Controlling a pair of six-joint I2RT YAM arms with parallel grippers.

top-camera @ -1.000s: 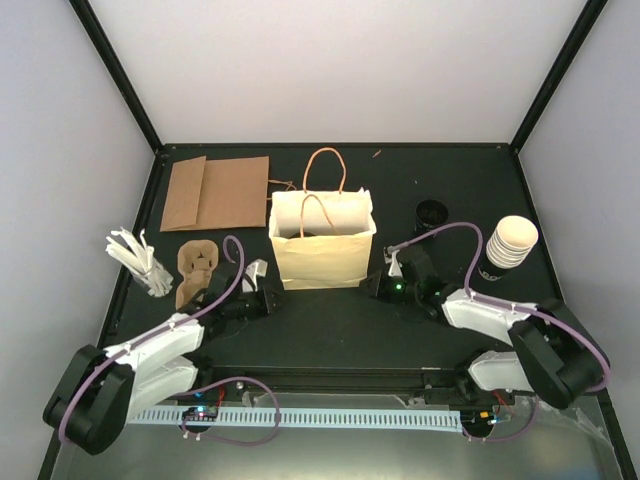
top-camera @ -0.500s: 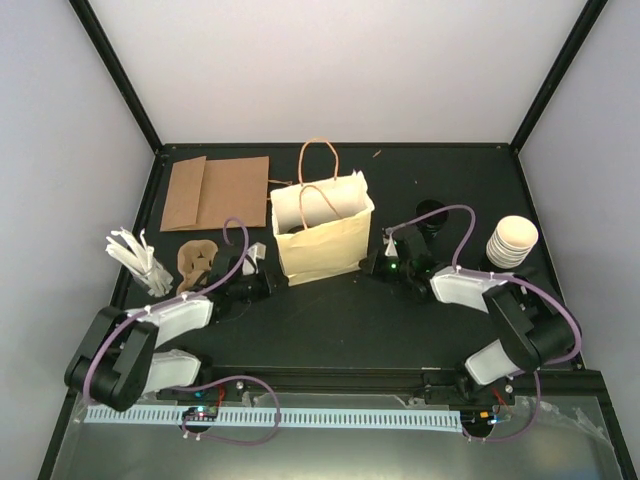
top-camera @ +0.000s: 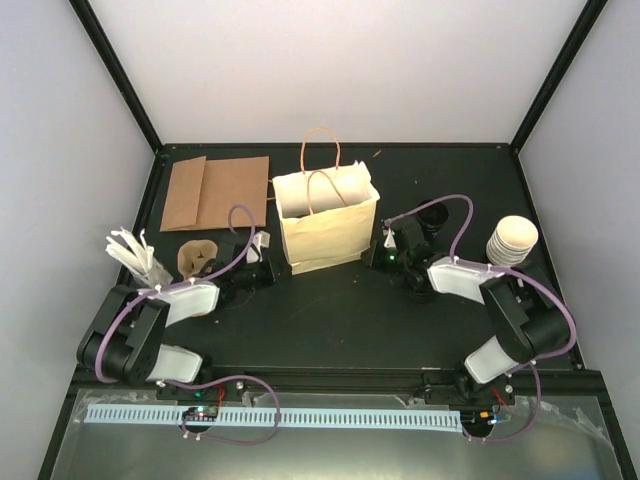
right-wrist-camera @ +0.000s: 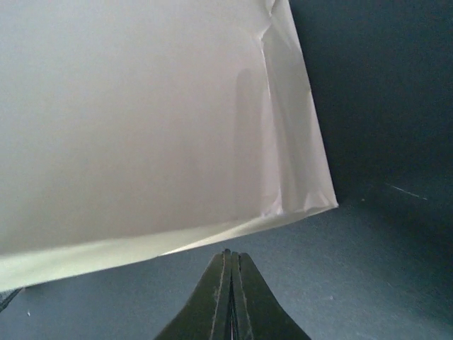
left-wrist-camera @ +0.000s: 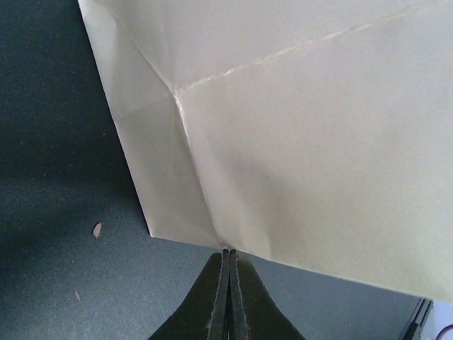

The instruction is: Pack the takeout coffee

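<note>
With the left gripper (left-wrist-camera: 228, 253) and right gripper (right-wrist-camera: 228, 253) both pinched shut and empty at the paper bag's (top-camera: 328, 225) lower edges, the robot should press low and evenly so the bag stands upright and open, the takeout coffee (top-camera: 513, 236) sitting just to its right

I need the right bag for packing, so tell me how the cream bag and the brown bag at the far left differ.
The cream bag stands upright and open; the brown bag lies flat and folded. The cream bag has loop handles; the brown bag has handles too. Both look like paper.
</note>
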